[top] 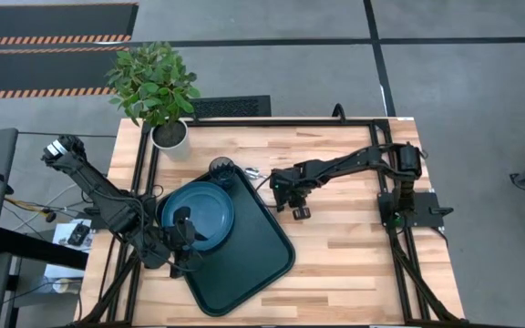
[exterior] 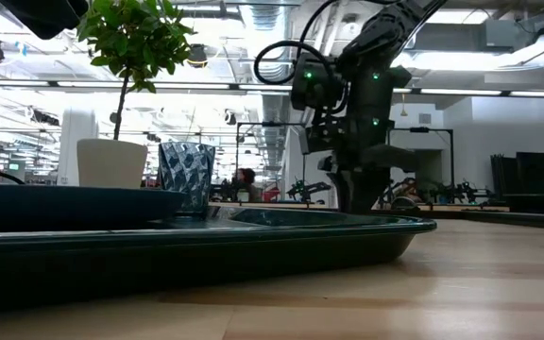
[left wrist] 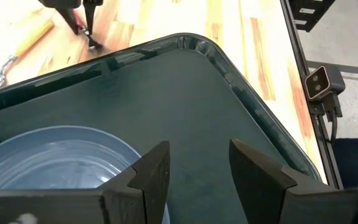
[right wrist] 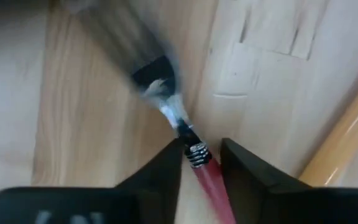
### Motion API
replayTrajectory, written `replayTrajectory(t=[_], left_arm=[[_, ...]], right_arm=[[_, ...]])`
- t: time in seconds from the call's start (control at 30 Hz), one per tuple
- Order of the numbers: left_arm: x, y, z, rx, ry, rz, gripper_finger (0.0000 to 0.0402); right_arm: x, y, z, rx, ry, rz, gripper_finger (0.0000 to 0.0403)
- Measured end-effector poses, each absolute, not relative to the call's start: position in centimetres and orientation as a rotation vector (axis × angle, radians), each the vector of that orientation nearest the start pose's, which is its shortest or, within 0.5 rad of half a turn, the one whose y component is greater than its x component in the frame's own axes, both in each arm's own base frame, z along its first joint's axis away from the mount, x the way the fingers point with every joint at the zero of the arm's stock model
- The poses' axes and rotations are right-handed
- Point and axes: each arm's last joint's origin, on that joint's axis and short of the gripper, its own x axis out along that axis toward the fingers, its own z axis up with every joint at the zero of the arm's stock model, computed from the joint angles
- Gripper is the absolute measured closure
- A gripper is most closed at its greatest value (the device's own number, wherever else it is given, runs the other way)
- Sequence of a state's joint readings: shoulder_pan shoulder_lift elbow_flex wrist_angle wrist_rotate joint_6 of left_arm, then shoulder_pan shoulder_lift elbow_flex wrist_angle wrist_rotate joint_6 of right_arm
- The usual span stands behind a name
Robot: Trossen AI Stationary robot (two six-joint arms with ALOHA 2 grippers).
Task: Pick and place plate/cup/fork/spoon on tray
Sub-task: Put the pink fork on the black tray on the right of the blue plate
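Observation:
The dark green tray (top: 255,260) lies left of the table's middle, and the blue-teal plate (top: 203,208) rests on its far left part. The smoky cup (top: 221,168) stands at the tray's far edge. The orange-handled spoon (left wrist: 5,62) lies on the wood beside it. My left gripper (left wrist: 194,165) is open and empty, well above the tray at the plate's near rim. My right gripper (top: 292,202) is to the right of the tray and closing on the red-pink-handled fork (right wrist: 185,134). My right gripper has the fork's red-pink handle (right wrist: 209,179) between its two fingers, at the end next to the metal neck. The fingers point down and stand on either side of the fork. The tines (right wrist: 157,87) are off to the side of the fingertips; whether they touch the wood cannot be told.
A white pot with a green plant (top: 167,135) stands at the table's far left corner. The spoon's orange handle (right wrist: 347,134) lies close to my right gripper. Bare wood (top: 363,264) stretches to the right of the tray. The tray's near right half (left wrist: 185,93) holds nothing.

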State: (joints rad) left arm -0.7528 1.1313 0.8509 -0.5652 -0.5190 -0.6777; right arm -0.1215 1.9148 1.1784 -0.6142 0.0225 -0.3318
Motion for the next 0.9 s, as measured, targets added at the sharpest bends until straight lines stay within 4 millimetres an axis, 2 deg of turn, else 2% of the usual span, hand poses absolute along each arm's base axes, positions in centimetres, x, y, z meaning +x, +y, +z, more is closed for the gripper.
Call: replayTrajectory(t=[0.13,0.2,0.43,0.67,0.77,0.9], left_arm=[[17.2,-14.0,26.3,-0.140,0.698,0.034,0.0250],[17.2,-14.0,26.3,-0.142,0.696,0.037,0.0250],[17.2,-13.8,26.4,-0.146,0.640,0.123,0.0250],[17.9,-12.6,26.7,-0.233,0.509,0.337,0.0250],[18.4,-11.7,26.7,-0.325,0.460,0.434,0.0245],[19.5,-10.3,27.0,-0.466,0.381,0.537,0.0241]], right_arm=[[35.0,-4.1,13.8,-0.154,1.355,0.052,0.0362],[35.0,-3.9,13.8,-0.122,1.353,0.025,0.0384],[34.8,-2.6,14.4,-0.163,1.349,-0.184,0.0384],[33.3,-1.1,18.2,-0.121,1.278,-0.348,0.0390],[32.5,0.3,20.3,-0.137,1.206,-0.427,0.0390],[31.5,2.7,22.1,-0.158,1.119,-0.464,0.0390]])
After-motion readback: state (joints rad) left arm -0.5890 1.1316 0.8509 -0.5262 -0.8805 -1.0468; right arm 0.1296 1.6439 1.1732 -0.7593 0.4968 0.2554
